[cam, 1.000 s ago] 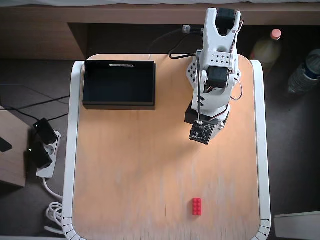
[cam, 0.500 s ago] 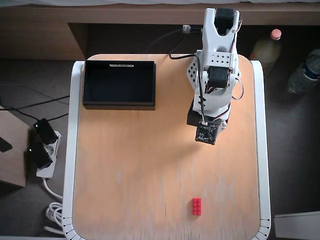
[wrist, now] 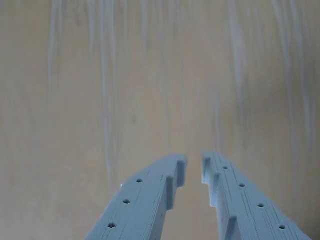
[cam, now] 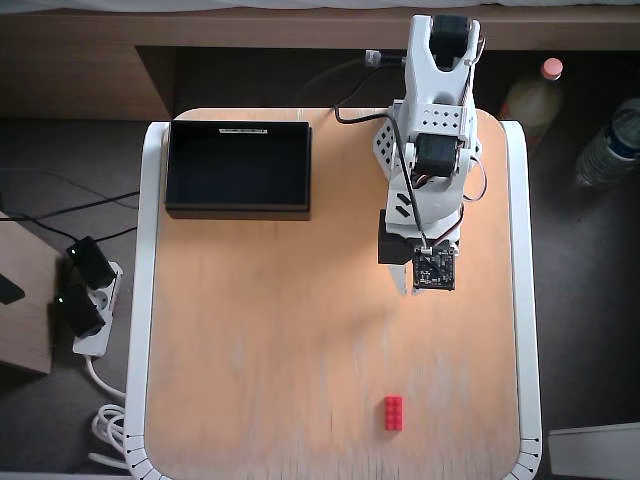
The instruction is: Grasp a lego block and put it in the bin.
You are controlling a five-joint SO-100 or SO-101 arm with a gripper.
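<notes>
The red lego block (cam: 394,412) lies flat near the bottom edge of the wooden table in the overhead view, well below the arm. The black bin (cam: 238,211) stands at the table's upper left and holds nothing that I can see. My gripper (cam: 408,285) hangs under the wrist camera board, right of centre, far from both. In the wrist view my gripper (wrist: 194,162) points at bare wood. Its two pale blue fingers (wrist: 150,195) stand almost together, with only a narrow slit at the tips and nothing between them. Neither block nor bin shows in the wrist view.
The arm's white base (cam: 435,110) sits at the table's top right. Two bottles (cam: 530,98) (cam: 610,145) stand on the floor to the right. A power strip (cam: 85,300) and cables lie on the floor to the left. A raised white rim (cam: 148,300) borders the table.
The wrist has turned, its camera board moving slightly right in the overhead view, no closer to the lego block. Block and bin have not moved.
</notes>
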